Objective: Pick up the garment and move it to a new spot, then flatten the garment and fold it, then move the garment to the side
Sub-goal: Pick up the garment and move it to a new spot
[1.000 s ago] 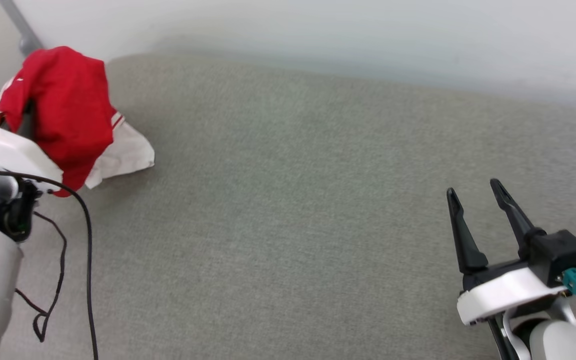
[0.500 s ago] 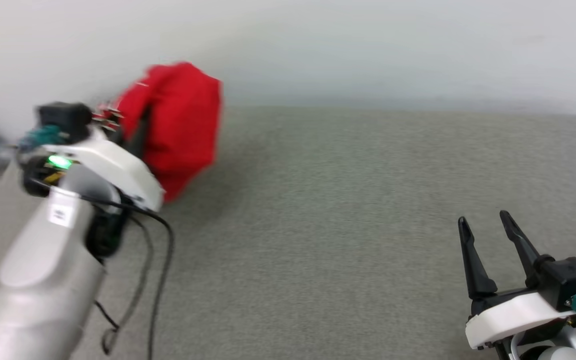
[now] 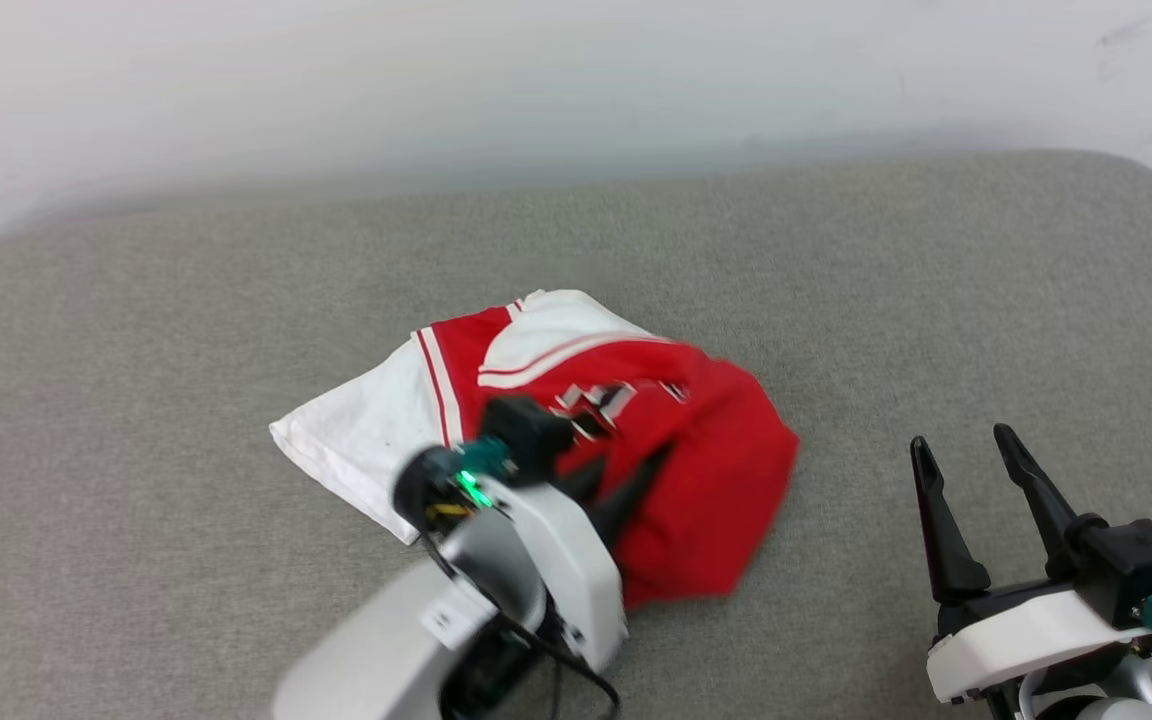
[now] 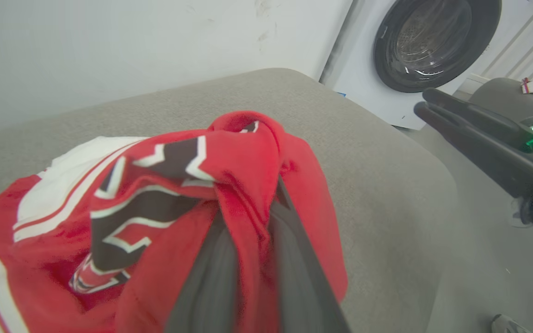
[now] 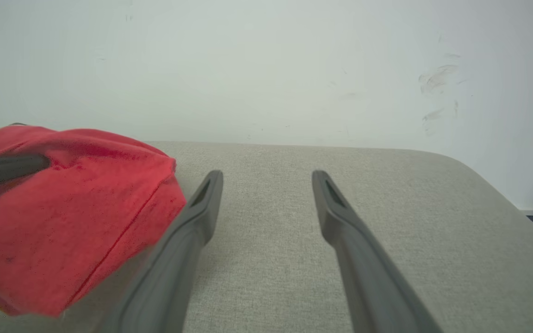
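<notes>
Matt cloth garment (image 3: 726, 470), coarse-woven grey surface (image 3: 186, 300)

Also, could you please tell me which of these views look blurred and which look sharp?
Head view: the left hand and the red-and-white jersey shirt are motion-smeared, the right hand crisp. Left wrist view: its own dark fingers blur; glare on the washing machine's glass door. Right wrist view: evenly lit, grey fabric cushion sharp.
</notes>
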You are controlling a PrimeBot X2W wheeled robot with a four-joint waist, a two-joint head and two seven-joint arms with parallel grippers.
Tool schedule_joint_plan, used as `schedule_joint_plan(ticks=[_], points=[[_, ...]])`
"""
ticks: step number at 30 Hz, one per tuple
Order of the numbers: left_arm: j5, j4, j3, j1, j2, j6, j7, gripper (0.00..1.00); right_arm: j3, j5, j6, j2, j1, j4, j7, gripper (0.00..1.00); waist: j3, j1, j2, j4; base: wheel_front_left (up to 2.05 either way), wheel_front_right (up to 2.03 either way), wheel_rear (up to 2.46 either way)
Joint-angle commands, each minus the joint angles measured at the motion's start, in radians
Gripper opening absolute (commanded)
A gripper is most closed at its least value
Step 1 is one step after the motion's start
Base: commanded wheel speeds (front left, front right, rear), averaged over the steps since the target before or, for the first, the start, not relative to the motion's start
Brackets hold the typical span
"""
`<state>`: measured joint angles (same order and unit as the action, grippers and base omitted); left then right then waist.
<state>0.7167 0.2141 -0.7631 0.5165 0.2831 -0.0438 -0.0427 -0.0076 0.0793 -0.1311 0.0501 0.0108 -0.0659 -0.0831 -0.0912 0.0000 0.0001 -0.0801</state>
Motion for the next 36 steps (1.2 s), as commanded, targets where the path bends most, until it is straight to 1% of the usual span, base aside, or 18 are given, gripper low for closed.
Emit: schedule_joint_plan(ticks=[1, 7, 12, 13, 14, 15, 20, 24, 31, 36], points=[[-0.012, -0.018, -0.032, -0.029, -0.014, -0.006, -0.012, 0.00, 0.002, 0.002, 0.001, 0.000, -0.010, -0.005, -0.005, 1.00, -0.033, 0.0000, -0.0001, -0.018, 0.00, 0.00, 0.00], [-0.054, -0.012, -0.140, -0.093, -0.018, -0.018, -0.047, 0.00, 0.009, 0.004, 0.001, 0.000, -0.034, -0.007, -0.012, 1.00, -0.092, 0.0000, -0.0001, -0.022, 0.00, 0.00, 0.00], [-0.086, 0.025, -0.193, -0.122, -0.022, -0.025, -0.038, 0.00, 0.011, 0.007, 0.001, 0.000, -0.051, 0.004, -0.022, 1.00, -0.116, 0.0000, -0.0001, -0.011, 0.00, 0.00, 0.00], [-0.093, 0.029, -0.198, -0.121, -0.024, -0.026, -0.031, 0.04, 0.010, 0.007, 0.001, 0.000, -0.053, 0.007, -0.022, 1.00, -0.114, 0.0000, -0.0001, -0.007, 0.00, 0.00, 0.00], [-0.095, 0.032, -0.202, -0.122, -0.027, -0.027, -0.022, 0.40, 0.010, 0.006, 0.001, 0.000, -0.054, 0.010, -0.023, 1.00, -0.110, 0.0000, -0.0001, -0.003, 0.00, 0.00, 0.00], [-0.101, 0.032, -0.204, -0.121, -0.030, -0.027, -0.012, 1.00, 0.008, 0.003, 0.001, 0.000, -0.053, 0.014, -0.022, 1.00, -0.103, 0.0000, -0.0001, 0.002, 0.00, 0.00, 0.00], [-0.125, 0.005, -0.183, -0.127, -0.034, 0.000, 0.074, 1.00, 0.001, -0.006, 0.001, 0.000, -0.039, 0.029, -0.010, 1.00, -0.049, 0.0000, -0.0001, 0.025, 0.00, 0.00, 0.00], [-0.136, -0.031, -0.151, -0.146, -0.027, 0.036, 0.154, 1.00, -0.008, -0.004, 0.001, 0.000, -0.019, 0.032, 0.005, 1.00, 0.006, 0.0000, -0.0001, 0.048, 0.00, 0.00, 0.00], [-0.123, -0.065, -0.058, -0.196, 0.002, 0.131, 0.253, 1.00, -0.021, 0.002, 0.001, 0.000, 0.024, 0.018, 0.040, 1.00, 0.073, 0.0000, -0.0001, 0.085, 0.00, 0.00, 0.00], [-0.118, -0.067, 0.043, -0.236, 0.037, 0.210, 0.292, 1.00, -0.023, 0.002, 0.001, 0.000, 0.049, 0.002, 0.062, 1.00, 0.099, 0.0000, -0.0001, 0.106, 0.00, 0.00, 0.00]])
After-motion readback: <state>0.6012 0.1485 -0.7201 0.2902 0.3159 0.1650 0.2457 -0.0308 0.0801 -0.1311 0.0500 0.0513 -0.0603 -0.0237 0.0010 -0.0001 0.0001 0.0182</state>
